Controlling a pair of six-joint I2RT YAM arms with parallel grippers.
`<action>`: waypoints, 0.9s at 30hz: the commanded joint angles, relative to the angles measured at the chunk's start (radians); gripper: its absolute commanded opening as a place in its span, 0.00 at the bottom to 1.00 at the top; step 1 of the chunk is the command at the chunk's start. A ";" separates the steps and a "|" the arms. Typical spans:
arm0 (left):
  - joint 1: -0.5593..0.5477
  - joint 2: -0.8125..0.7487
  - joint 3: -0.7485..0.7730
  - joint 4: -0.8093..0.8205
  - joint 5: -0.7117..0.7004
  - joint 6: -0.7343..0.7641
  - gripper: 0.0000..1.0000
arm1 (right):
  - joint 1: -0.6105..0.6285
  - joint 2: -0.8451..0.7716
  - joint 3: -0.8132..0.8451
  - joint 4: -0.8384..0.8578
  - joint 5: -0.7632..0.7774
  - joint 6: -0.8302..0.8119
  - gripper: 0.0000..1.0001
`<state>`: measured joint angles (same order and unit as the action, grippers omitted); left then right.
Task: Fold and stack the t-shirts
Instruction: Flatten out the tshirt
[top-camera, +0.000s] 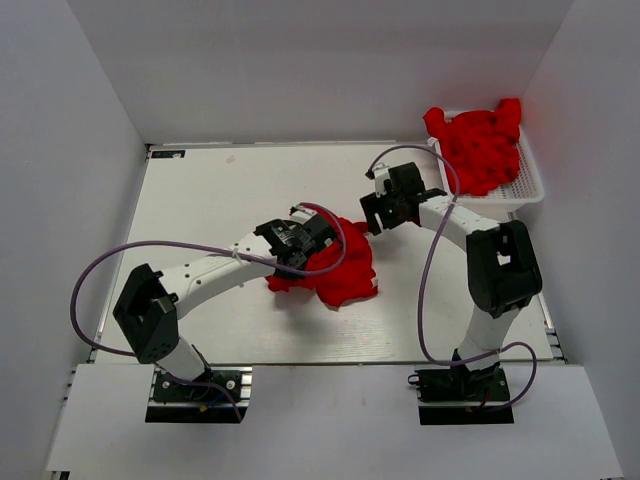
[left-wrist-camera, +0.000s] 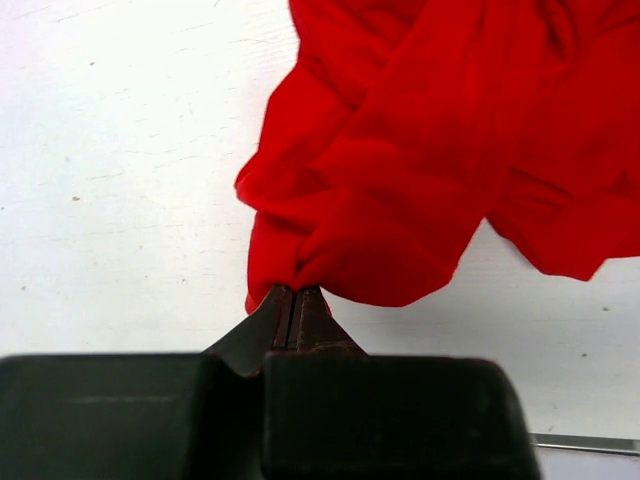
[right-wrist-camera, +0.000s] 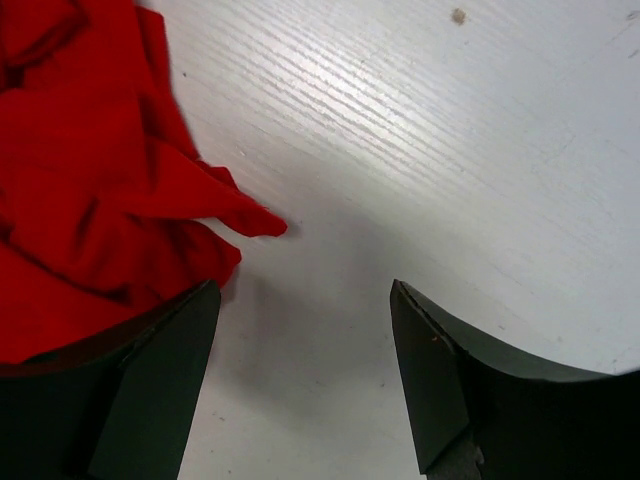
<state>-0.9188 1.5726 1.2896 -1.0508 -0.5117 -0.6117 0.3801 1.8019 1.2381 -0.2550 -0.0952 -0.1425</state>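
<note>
Soft, light, floppy stuff, this crumpled bright red cloth t-shirt (top-camera: 335, 268) heaped in the middle of the white table (top-camera: 200, 200), likely to sag and bunch wherever pinched, so better taken at a hem corner or shoulder seam than in the bulk. Pinched at its left edge by the black left gripper (left-wrist-camera: 295, 303), tips shut tight on a gathered fold, the rest spilling away ahead. Hovering wide apart and empty at the heap's right fringe with the black right gripper (right-wrist-camera: 302, 300), cloth just beside one finger, none between; more red t-shirts (top-camera: 480, 145) piled in the white slotted plastic basket (top-camera: 530, 188), well apart.
</note>
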 joint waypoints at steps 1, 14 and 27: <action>0.017 -0.048 0.024 -0.025 -0.028 -0.010 0.00 | 0.005 0.027 0.046 -0.001 -0.037 -0.115 0.74; 0.089 -0.039 0.024 -0.025 -0.019 -0.019 0.00 | 0.019 0.145 0.129 -0.004 -0.166 -0.219 0.77; 0.118 -0.048 0.033 -0.025 -0.001 -0.019 0.00 | 0.048 0.243 0.201 0.002 -0.232 -0.252 0.56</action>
<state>-0.8066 1.5726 1.2896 -1.0733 -0.5117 -0.6216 0.4156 2.0277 1.3949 -0.2615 -0.2909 -0.3828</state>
